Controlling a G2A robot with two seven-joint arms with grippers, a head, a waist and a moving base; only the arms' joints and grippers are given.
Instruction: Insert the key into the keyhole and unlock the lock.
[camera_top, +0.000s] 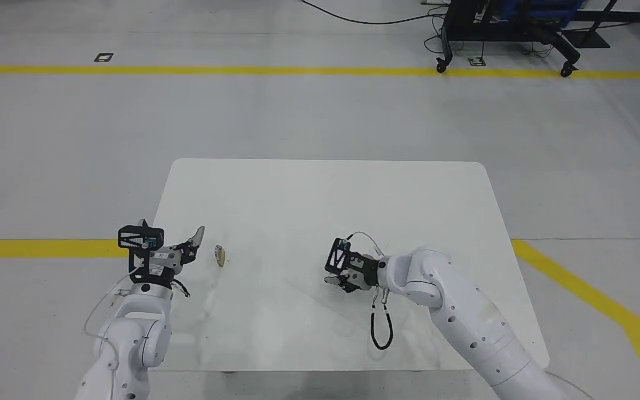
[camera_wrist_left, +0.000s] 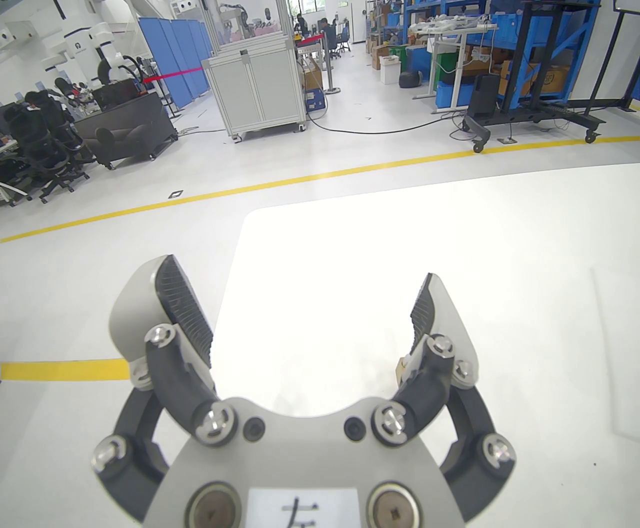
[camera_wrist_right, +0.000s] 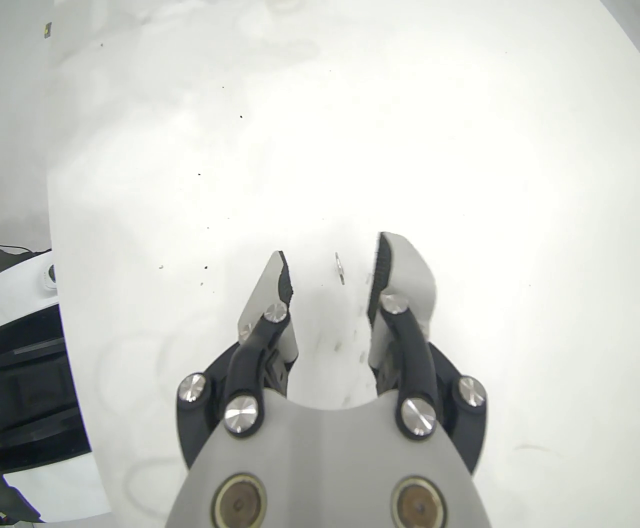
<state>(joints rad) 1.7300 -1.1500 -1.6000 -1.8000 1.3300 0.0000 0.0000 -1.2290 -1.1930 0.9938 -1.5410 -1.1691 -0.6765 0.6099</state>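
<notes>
Right gripper (camera_wrist_right: 332, 250), open and empty, straddles the small key (camera_wrist_right: 340, 267), which lies lengthwise between its jaws. The lock (camera_top: 220, 256) sits well apart from the key, beside the open left gripper (camera_wrist_left: 300, 272).

The table (camera_top: 330, 200), shared by all views, is seen from high overhead. From just behind the left gripper (camera_wrist_left: 297, 270) it is viewed low, toward the hall; from behind the right gripper (camera_wrist_right: 330, 247), closely downward.

The right claw (camera_wrist_right: 331, 254), silver-grey metal with black ribbed pads, hangs spread above the flat white bench (camera_wrist_right: 450, 150). A small silver key (camera_wrist_right: 340, 268) lies between its fingertips.
</notes>
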